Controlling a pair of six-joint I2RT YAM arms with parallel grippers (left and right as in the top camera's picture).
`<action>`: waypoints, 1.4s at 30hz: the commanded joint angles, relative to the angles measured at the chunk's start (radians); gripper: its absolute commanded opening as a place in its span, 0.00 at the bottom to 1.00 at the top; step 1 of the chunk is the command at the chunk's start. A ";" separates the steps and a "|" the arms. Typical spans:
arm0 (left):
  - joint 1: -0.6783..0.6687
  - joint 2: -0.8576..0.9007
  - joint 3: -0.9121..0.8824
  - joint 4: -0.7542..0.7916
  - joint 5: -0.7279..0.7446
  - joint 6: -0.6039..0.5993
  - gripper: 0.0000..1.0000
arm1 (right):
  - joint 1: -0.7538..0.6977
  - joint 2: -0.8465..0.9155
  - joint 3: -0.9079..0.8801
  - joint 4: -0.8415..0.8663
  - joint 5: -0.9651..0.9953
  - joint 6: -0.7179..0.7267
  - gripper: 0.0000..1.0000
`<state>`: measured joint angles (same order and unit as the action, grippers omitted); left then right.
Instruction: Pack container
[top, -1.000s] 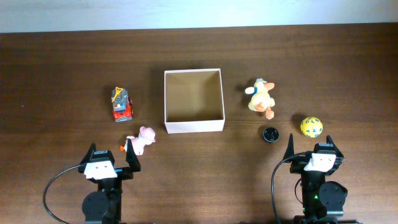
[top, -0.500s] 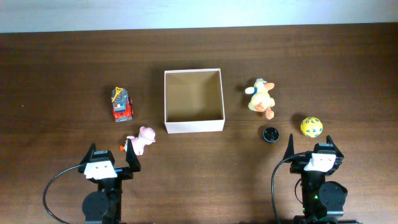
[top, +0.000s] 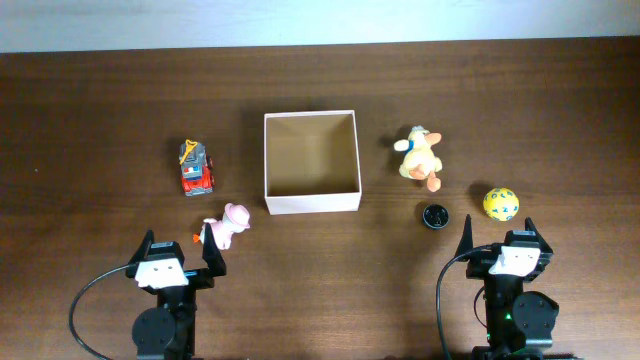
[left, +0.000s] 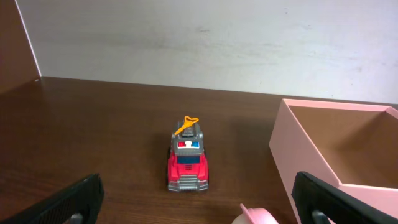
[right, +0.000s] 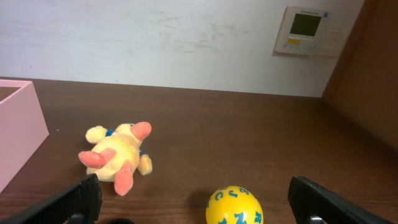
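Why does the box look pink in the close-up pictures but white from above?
Overhead view: the box looks cream under even light. Left wrist view: its wall looks pink, probably that camera's colour tint. Right wrist view: the same pink tint on its corner.

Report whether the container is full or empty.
Empty. Overhead, the container shows a bare tan floor, with nothing lying inside its walls.

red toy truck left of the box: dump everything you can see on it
The red toy truck looks like moulded plastic: red body, grey cab roof and front grille, an orange ladder-like piece on top, a red-and-blue light strip across the cab. It stands upright on its wheels on the table, nose toward the robot. It sits left of the container, apart from it; the pink plush toy lies nearer the robot, not touching. Only the table touches it.
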<state>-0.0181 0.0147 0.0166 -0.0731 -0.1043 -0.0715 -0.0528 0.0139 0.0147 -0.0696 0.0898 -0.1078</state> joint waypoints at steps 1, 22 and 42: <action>0.006 -0.007 -0.007 0.000 0.011 0.013 0.99 | -0.006 -0.010 -0.009 -0.001 0.023 0.007 0.99; 0.006 -0.007 -0.007 0.000 0.011 0.013 0.99 | -0.006 -0.010 -0.009 -0.001 0.024 0.007 0.99; 0.006 -0.007 -0.007 0.000 0.011 0.013 0.99 | -0.008 -0.010 -0.009 0.213 0.054 -0.072 0.99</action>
<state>-0.0181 0.0147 0.0166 -0.0731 -0.1043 -0.0719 -0.0528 0.0139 0.0101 0.0784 0.1135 -0.1444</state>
